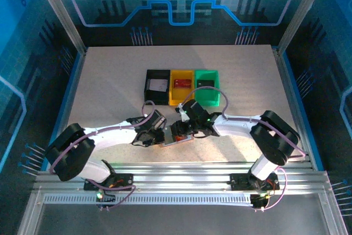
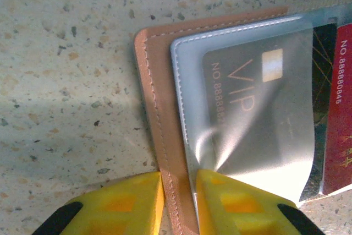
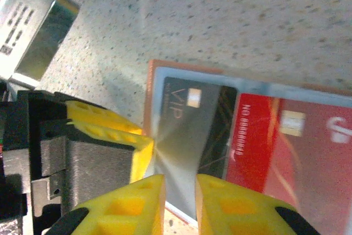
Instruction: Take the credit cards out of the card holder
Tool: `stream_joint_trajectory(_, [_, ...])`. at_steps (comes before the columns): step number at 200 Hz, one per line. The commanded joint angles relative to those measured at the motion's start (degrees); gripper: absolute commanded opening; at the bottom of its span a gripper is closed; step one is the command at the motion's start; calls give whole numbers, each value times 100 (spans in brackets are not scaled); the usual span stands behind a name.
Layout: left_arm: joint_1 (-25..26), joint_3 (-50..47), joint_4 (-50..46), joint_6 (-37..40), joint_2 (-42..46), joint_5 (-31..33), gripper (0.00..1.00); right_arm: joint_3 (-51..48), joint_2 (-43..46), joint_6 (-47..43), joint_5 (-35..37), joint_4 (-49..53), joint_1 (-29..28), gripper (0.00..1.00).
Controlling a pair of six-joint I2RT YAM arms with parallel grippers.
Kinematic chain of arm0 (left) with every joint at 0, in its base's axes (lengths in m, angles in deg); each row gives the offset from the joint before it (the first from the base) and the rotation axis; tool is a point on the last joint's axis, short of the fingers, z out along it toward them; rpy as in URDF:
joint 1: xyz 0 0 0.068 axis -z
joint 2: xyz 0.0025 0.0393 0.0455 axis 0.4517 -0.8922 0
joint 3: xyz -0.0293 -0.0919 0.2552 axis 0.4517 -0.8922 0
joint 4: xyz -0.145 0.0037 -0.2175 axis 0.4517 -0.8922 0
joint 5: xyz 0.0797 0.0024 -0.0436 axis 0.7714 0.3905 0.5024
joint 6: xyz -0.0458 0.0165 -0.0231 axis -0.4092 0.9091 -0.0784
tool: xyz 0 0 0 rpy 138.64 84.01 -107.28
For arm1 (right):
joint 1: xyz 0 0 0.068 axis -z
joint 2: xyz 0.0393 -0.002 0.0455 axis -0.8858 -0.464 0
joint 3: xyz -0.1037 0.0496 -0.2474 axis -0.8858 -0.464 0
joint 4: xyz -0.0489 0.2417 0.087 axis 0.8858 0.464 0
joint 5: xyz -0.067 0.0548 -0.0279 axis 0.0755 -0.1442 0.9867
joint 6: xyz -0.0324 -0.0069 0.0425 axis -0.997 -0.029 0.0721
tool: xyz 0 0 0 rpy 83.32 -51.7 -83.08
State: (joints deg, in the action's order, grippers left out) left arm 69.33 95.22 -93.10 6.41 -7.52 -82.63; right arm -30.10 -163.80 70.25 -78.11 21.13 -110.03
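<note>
Beside the grey "VIP" card (image 2: 247,114), left gripper (image 2: 179,202) and right gripper (image 3: 180,202) part open at the card holder's (image 2: 159,92) edge.

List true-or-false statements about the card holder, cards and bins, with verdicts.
1. A grey VIP card sits in the card holder's clear pocket. True.
2. The red card beside it lies out on the bare table. False: it lies in the holder too.
3. Left to right stand the black bin, yellow bin, green bin. True.
4. The yellow bin holds nothing. False: a red item lies inside.
5. The left gripper hovers far from the holder. False: its fingers flank the holder's tan edge.
</note>
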Motion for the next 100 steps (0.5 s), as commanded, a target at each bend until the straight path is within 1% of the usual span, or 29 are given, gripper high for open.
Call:
stream_joint_trajectory(1, [40, -289, 732, 99, -443, -442, 23, 51, -274, 171, -85, -58, -35, 21])
stream_joint_trajectory(26, [36, -341, 809, 94, -458, -468, 23, 49, -422, 77, -6, -74, -29, 23])
stream_joint_trajectory(60, [41, -438, 956, 45, -460, -502, 23, -37, -636, 81, 45, -163, 46, 23])
stream_joint_trajectory(100, [35, -513, 1039, 30, -471, -524, 23, -182, -558, 14, 498, -3, 57, 22])
